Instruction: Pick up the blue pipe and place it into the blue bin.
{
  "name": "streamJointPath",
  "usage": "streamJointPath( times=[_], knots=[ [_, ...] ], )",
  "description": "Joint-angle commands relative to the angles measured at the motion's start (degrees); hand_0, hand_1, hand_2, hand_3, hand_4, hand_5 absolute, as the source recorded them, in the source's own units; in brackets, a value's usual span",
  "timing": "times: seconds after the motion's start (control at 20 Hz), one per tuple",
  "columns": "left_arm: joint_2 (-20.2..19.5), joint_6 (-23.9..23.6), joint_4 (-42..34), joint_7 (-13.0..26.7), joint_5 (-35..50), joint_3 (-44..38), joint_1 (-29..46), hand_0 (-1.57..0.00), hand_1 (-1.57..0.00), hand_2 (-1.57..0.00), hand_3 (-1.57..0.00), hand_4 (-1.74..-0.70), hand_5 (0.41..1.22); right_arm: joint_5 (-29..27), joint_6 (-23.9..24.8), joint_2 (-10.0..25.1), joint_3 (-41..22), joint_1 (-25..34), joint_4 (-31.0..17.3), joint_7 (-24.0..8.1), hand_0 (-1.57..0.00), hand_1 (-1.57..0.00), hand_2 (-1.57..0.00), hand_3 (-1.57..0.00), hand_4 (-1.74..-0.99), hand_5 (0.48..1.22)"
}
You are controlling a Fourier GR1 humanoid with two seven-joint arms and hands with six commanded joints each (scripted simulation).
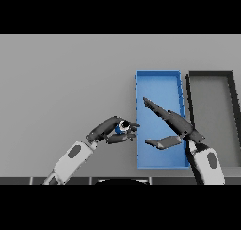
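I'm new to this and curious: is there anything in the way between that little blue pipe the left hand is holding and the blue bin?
Possibly. The left hand holds the blue pipe just left of the blue bin. The open right hand hangs over the bin, its thumb nearest the pipe. No other visible thing lies between them.

Grey surface (66, 73) fills most of view, plain and unmarked across left and upper stretches. Dark-rimmed bin (190, 102) sits at right side of surface, long axis running away from viewer, grey floor inside matching surface tone. Its near end lies toward lower right edge of view; far right wall close to picture's border. Bin holds nothing visible.
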State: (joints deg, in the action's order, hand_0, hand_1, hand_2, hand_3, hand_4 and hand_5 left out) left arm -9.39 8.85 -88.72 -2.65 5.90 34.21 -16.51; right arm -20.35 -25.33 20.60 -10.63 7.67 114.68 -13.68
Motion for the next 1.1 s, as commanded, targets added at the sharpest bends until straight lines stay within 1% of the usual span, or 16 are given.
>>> streamJointPath(
  times=[0.0, 0.1, 0.25, 0.35, 0.4, 0.45, 0.5, 0.65, 0.7, 0.75, 0.8, 0.85, 0.9, 0.95, 1.0, 1.05],
  knots=[
    [0.1, -0.3, -0.4, 0.7, 0.1, -0.2, -0.5, -1.57, -1.57, -1.57, -1.48, -1.74, 1.221, 0.5, -0.7, -0.1, -1.4, 1.4, 0.2, -1.0, 0.0, 0.0, 0.0, 0.0, -1.314, 0.51],
    [-0.3, 0.1, -1.5, 0.3, 0.5, -0.1, 0.3, -1.57, -1.57, -1.57, -1.48, -1.74, 1.221, 2.9, -2.3, -0.9, -4.0, 4.7, -0.7, -1.2, 0.0, 0.0, 0.0, 0.0, -1.306, 0.521],
    [0.1, 0.7, -1.4, 0.6, 1.0, -0.1, -0.1, -1.57, -1.57, -1.57, -1.49, -1.74, 1.221, 2.9, -3.3, -2.7, -6.5, 9.5, -2.5, -3.7, 0.0, 0.0, 0.0, 0.0, -1.253, 0.529],
    [-0.1, 1.5, -0.6, -0.8, 1.1, -0.3, -0.3, -1.57, -1.57, -1.57, -1.52, -1.74, 1.221, 3.8, -4.0, -4.1, -8.3, 11.3, -4.2, -5.4, 0.0, 0.0, 0.0, 0.0, -1.232, 0.531],
    [0.8, 1.7, 0.5, -1.0, 1.4, -0.5, -1.1, -1.57, -1.57, -1.57, -1.53, -1.74, 1.221, 4.4, -4.6, -4.3, -8.8, 11.5, -4.8, -5.2, 0.0, 0.0, 0.0, 0.0, -1.23, 0.532],
    [0.7, 2.1, 0.2, -0.7, 1.6, -0.3, -0.6, -1.57, -1.57, -1.57, -1.53, -1.74, 1.221, 4.6, -4.7, -5.4, -9.5, 13.4, -5.8, -5.8, 0.0, 0.0, 0.0, 0.0, -1.227, 0.532],
    [0.7, 2.0, 0.6, -0.8, 1.0, 0.0, -0.3, -1.57, -1.57, -1.57, -1.54, -1.74, 1.221, 5.0, -5.1, -6.3, -10.1, 14.3, -6.7, -5.3, 0.0, 0.0, 0.0, 0.0, -1.225, 0.529],
    [-0.1, 1.6, -0.1, -1.3, -0.1, -0.3, -0.9, -1.57, -1.57, -1.57, -1.54, -1.74, 1.221, 4.9, -5.0, -9.0, -11.1, 17.6, -9.4, -6.7, 0.0, 0.0, 0.0, 0.0, -1.218, 0.508],
    [-0.3, 2.0, 0.1, -1.0, 0.1, -0.3, -0.9, -1.57, -1.57, -1.57, -1.54, -1.74, 1.221, 4.6, -5.9, -8.9, -11.0, 18.2, -10.2, -6.1, 0.0, -0.01, -0.03, 0.0, -1.222, 0.506],
    [-0.1, 2.6, 0.0, -1.1, 1.1, -0.4, -0.3, -1.57, -1.57, -1.57, -1.48, -1.74, 1.221, 4.0, -5.8, -10.0, -11.0, 20.3, -11.5, -7.3, -0.05, -0.08, -0.1, -0.05, -1.245, 0.506],
    [-0.9, 2.3, 0.0, -1.7, -0.9, 0.1, -0.4, -1.39, -1.33, -1.32, -1.29, -1.74, 1.221, 4.6, -6.4, -10.6, -11.5, 21.1, -12.7, -7.0, -0.18, -0.22, -0.24, -0.16, -1.294, 0.509],
    [-2.6, 2.9, -0.2, 0.8, -2.4, 1.2, -0.9, -1.18, -1.08, -1.06, -1.03, -1.68, 1.221, 5.0, -6.9, -11.5, -12.1, 22.6, -13.9, -7.8, -0.35, -0.38, -0.38, -0.3, -1.335, 0.507],
    [-3.7, 4.1, -0.5, 4.6, -2.9, 1.7, -1.5, -0.99, -0.88, -0.85, -0.82, -1.55, 1.221, 5.0, -7.5, -11.7, -12.3, 23.2, -14.6, -8.1, -0.53, -0.53, -0.53, -0.44, -1.362, 0.508],
    [-3.6, 4.1, -1.0, 6.3, -3.5, 1.7, -1.2, -0.82, -0.71, -0.68, -0.66, -1.48, 1.221, 5.2, -8.2, -11.9, -12.7, 23.3, -14.8, -7.2, -0.72, -0.7, -0.74, -0.63, -1.43, 0.522],
    [-2.3, 3.5, -0.8, 6.0, -3.5, 0.9, -1.4, -0.78, -0.71, -0.69, -0.58, -1.53, 1.221, 4.2, -8.3, -12.5, -12.8, 24.1, -15.3, -6.0, -0.89, -0.87, -0.91, -0.77, -1.486, 0.55],
    [-1.5, 2.6, -0.3, 5.1, -4.6, 0.4, -1.6, -0.94, -0.88, -0.86, -0.78, -1.57, 1.221, 1.7, -8.6, -12.7, -13.1, 23.9, -15.4, -6.0, -1.02, -1.01, -1.04, -0.87, -1.53, 0.606]
  ],
)
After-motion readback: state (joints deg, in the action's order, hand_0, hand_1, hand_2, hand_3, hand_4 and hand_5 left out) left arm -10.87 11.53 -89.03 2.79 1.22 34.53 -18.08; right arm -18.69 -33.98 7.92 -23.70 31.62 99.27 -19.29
